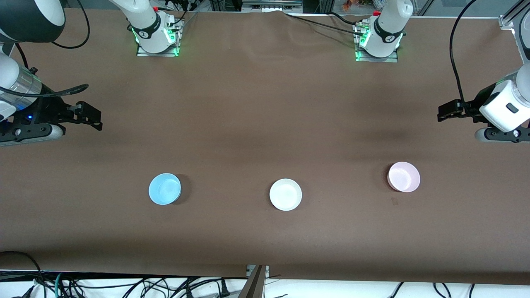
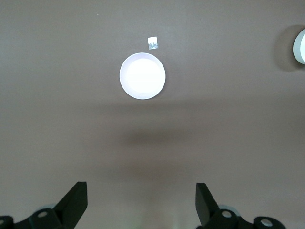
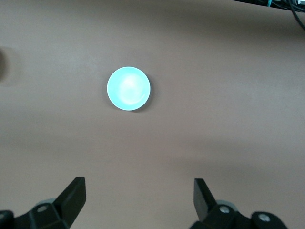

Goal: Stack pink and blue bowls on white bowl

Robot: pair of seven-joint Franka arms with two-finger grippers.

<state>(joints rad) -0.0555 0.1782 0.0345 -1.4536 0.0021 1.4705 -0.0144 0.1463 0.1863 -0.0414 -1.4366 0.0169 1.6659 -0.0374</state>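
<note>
Three bowls sit upright in a row on the table (image 1: 265, 103), well apart from each other. The white bowl (image 1: 285, 194) is in the middle and slightly nearest the front camera. The blue bowl (image 1: 165, 188) lies toward my right arm's end, the pink bowl (image 1: 403, 176) toward my left arm's end. Wide bare table separates each pair, and a broad bare band runs between the row and the table's front edge.

My left end effector (image 1: 444, 112) hangs over the table's edge at the left arm's end, fingers spread wide, holding nothing. In the left wrist view the fingers (image 2: 76, 202) frame the pink bowl (image 2: 142, 76), which looks washed out to white there. A small pale tag (image 2: 152, 43) lies on the table just beside its rim. The rim of a second bowl (image 2: 300, 46) shows at the picture's edge.

My right end effector (image 1: 93, 116) hangs over the table's edge at the right arm's end, likewise spread wide and holding nothing. Its wrist view shows the fingers (image 3: 74, 195) framing the blue bowl (image 3: 128, 88), with bare table all around it.
</note>
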